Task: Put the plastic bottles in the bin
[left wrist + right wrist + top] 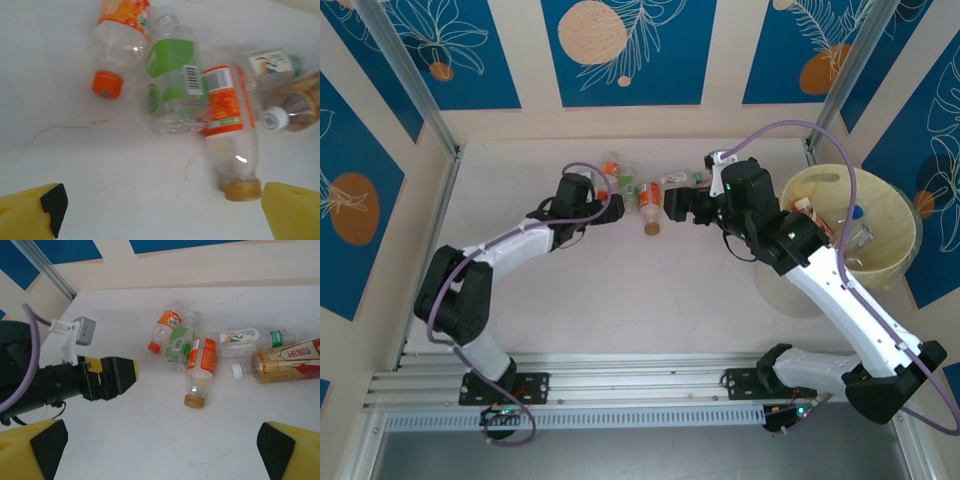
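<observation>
Left gripper (608, 205) and right gripper (676, 204) both gape wide with nothing in them, facing each other over the table (620, 300). Off to the right stands the bin (895, 225), a few bottles already inside. Between and just beyond the claws, five plastic bottles (200, 367) lie on their sides in a loose cluster.

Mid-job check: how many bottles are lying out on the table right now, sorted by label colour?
Orange-label bottles: 2
Green-label bottle: 1
White-label bottle: 1
Red-and-cream-label bottle: 1
Total: 5
</observation>
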### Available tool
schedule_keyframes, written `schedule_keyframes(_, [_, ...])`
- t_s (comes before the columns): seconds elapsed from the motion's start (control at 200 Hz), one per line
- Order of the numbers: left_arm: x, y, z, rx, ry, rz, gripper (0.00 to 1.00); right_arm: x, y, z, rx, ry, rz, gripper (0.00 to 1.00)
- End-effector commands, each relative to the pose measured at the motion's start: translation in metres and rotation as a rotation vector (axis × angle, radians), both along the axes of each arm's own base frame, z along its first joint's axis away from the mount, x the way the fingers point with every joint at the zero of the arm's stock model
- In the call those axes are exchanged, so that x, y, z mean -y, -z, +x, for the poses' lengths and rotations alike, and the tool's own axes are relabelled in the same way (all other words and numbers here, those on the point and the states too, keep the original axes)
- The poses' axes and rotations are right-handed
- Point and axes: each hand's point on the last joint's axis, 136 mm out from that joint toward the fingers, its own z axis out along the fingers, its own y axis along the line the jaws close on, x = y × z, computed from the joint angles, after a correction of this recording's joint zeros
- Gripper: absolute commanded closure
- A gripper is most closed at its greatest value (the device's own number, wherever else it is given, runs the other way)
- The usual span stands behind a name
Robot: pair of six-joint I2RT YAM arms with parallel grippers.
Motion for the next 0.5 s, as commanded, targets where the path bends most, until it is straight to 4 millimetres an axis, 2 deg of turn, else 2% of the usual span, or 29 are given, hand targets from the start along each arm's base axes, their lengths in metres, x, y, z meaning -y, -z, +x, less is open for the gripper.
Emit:
schedule_keyframes(0.0, [-0.015,0.016,0.01,-0.089,-0.027,0.06,0.0,-0.002,-0.005,0.003,0.043,0.016,0.033,0.01])
schedule_keyframes(0.105, [-0.017,0.026,0.021,-0.124,-0.028,0.106,0.0,0.001,-0.003,0.003,0.047,0.03,0.03,0.0])
schedule_keyframes(0.495, [-0.005,0.056,0.057,-0.197,0.01,0.196,0.0,0.014,0.0,-0.001,0.055,0.066,0.002,0.0])
